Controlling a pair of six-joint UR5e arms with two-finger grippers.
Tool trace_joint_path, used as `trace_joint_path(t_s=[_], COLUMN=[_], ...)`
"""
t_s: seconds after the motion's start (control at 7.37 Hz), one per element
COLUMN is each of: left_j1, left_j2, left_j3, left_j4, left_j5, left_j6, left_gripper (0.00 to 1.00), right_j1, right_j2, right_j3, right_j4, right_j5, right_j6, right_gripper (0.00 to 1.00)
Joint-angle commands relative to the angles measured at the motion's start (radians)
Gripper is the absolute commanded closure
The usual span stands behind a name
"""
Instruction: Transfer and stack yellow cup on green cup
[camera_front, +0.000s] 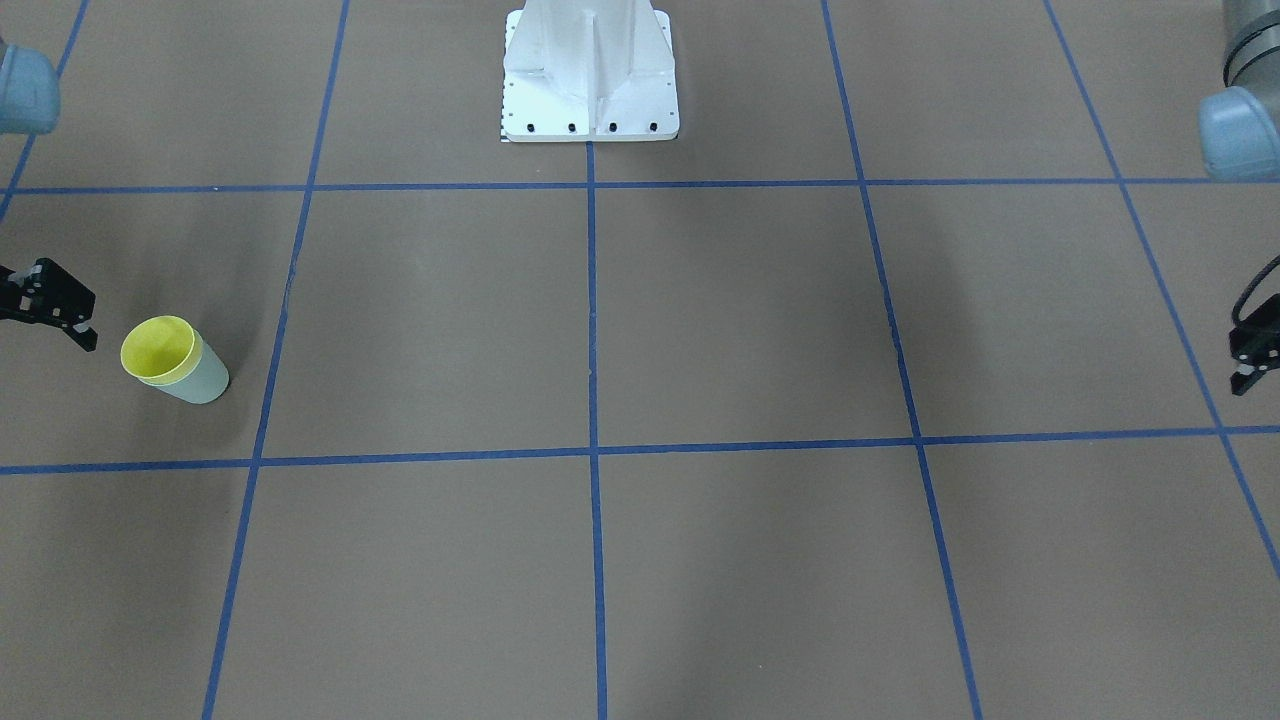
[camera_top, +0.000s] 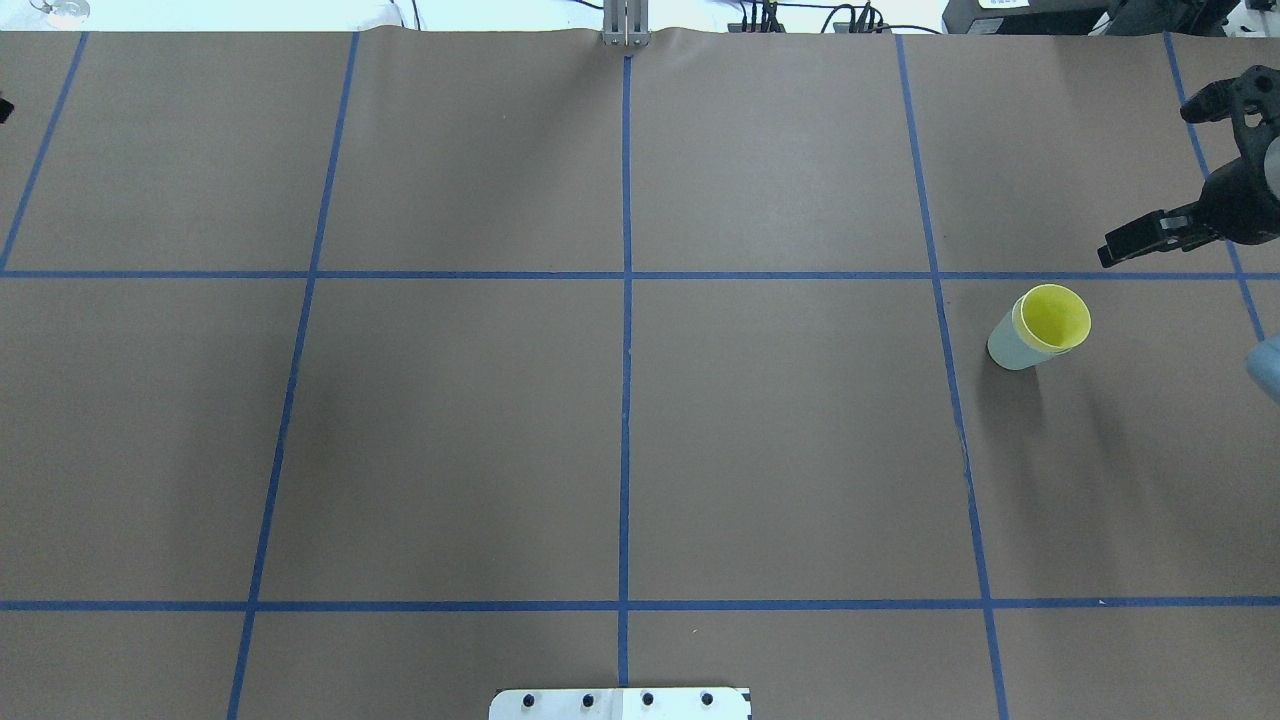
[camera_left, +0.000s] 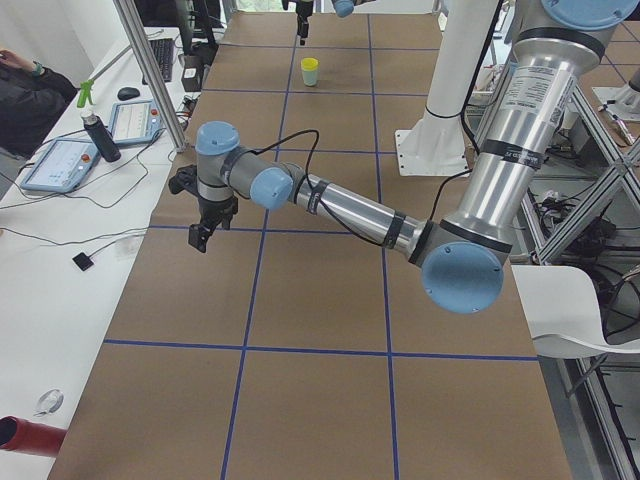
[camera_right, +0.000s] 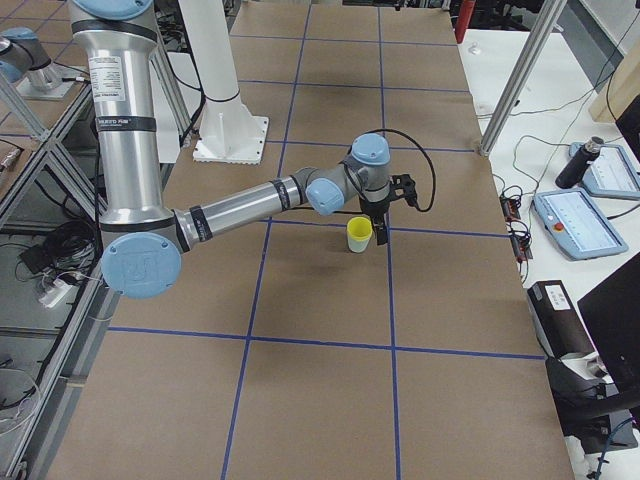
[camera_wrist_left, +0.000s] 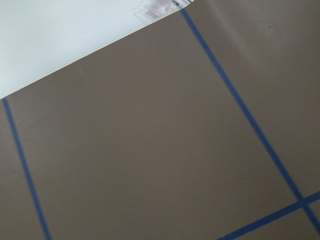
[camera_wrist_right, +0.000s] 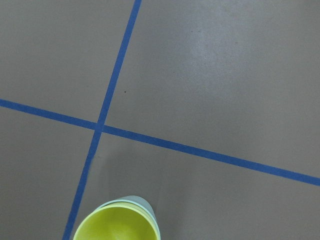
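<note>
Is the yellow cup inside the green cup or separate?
Inside. Of the yellow cup only rim and interior show, above the wall of the green cup; both upright.

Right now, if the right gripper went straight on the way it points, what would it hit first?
Probably the table, just beside the yellow cup nested in the green cup. The right gripper points down, apart from both cups, though depth is unclear.

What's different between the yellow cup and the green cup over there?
The yellow cup is bright; the green cup is pale mint. The yellow cup sits nested inside, showing only its rim and inner wall, while the green cup stands on the table and shows its outer wall. Both are tapered and upright.
</note>
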Motion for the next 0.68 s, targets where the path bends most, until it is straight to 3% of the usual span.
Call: trace_joint_path(t_s=[0.0, 0.27, 0.54], left_j1=[-0.104, -0.16, -0.163], left_j2=[0.105, 0.237, 0.34], left_j3=[-0.006, -0.018, -0.052], left_j4=[0.025, -0.024, -0.117], left_j5=[-0.064, -0.064, -0.059], left_j6=[0.081, 0.086, 0.101], left_gripper=[0.0, 0.0, 0.0], right_j1=[0.039, 0.098, 0.21], right_j2=[0.0, -0.006, -0.05], right_j3=[-0.034, -0.065, -0.069], right_j4=[0.001, 0.001, -0.008], right_j5=[0.005, 0.023, 0.139], right_j6=[-0.003, -0.003, -0.032], right_gripper=[0.0, 0.0, 0.0])
